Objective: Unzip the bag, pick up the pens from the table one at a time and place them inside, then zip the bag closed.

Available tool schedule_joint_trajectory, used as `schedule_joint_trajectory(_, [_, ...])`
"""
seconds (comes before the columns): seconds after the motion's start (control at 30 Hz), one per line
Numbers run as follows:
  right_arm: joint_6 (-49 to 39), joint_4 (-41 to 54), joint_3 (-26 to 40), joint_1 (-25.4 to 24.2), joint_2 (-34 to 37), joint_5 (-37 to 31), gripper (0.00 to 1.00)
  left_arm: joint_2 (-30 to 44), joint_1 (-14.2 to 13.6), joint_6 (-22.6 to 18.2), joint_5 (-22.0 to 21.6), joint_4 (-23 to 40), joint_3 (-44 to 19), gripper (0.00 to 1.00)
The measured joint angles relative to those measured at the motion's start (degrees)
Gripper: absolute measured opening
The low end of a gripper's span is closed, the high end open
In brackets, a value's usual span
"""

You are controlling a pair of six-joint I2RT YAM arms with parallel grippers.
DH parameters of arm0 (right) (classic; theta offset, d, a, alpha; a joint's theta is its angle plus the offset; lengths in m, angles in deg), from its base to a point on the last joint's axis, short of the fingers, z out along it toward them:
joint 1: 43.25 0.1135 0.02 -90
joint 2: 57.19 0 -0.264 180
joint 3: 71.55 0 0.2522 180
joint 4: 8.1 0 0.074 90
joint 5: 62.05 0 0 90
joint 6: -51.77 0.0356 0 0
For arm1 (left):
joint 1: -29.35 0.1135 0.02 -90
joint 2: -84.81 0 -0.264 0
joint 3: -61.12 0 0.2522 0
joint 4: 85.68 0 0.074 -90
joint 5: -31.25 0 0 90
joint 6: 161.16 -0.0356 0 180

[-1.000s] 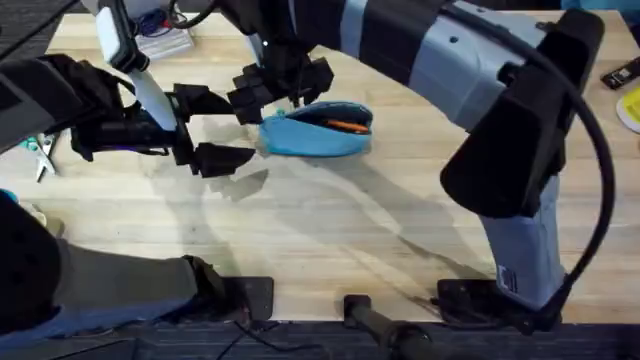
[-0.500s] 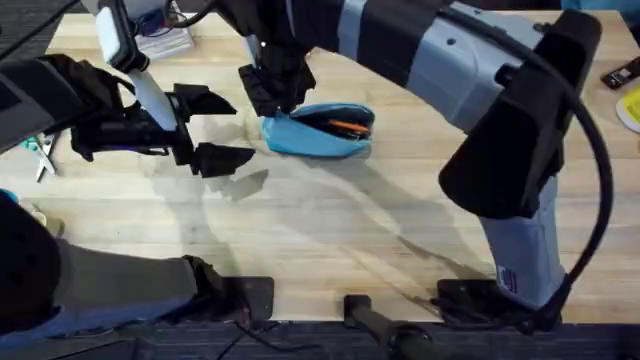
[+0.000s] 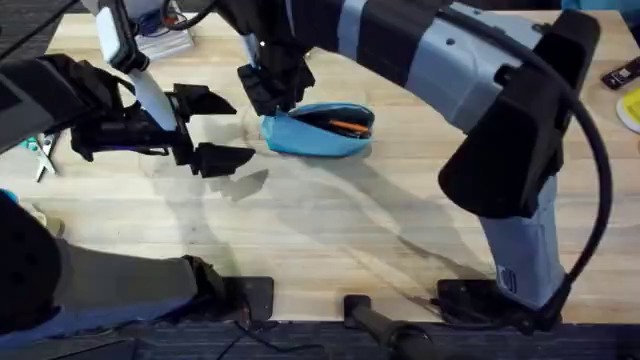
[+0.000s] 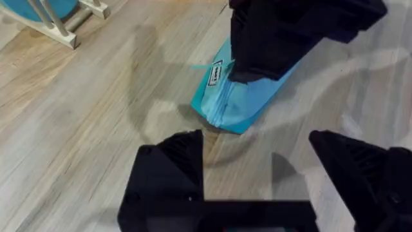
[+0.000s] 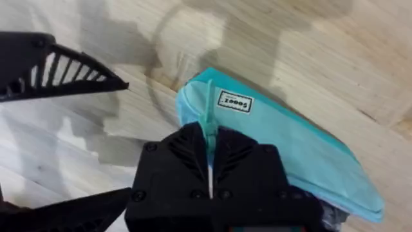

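The light blue bag (image 3: 318,136) lies on the table (image 3: 330,230) behind the middle, its zipper open along the top. An orange pen (image 3: 347,126) shows inside the opening, with a dark shape beside it. My right gripper (image 3: 272,92) stands over the bag's left end. In the right wrist view this gripper (image 5: 211,158) is shut on the thin blue zipper pull (image 5: 208,122), with the bag (image 5: 290,151) beyond. My left gripper (image 3: 208,128) hangs open just left of the bag, touching nothing. Seen from the left wrist, the left gripper (image 4: 257,171) faces the bag's end (image 4: 235,106).
Scissors (image 3: 40,150) lie near the table's left edge. A light-blue disc on a wooden stand (image 4: 45,16) stands behind the left gripper. A yellow item (image 3: 630,108) and a black item (image 3: 620,72) sit at the far right. Bare table spreads in front of the bag.
The right gripper, spread open over the bag's left end a second ago, has closed on the zipper pull. The left arm and the bag have stayed put.
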Motion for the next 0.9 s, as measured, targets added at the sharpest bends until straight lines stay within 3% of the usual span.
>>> schedule_joint_trajectory(0.37, [-3.42,2.67,5.01,-0.39,0.55,-0.91,0.031,0.0,0.0,0.0,0.0,-0.01,0.0,0.993])
schedule_joint_trajectory(0.9, [-4.39,5.86,6.5,-0.24,0.55,-0.7,0.031,0.0,0.0,0.0,0.0,-0.07,0.0,0.993])
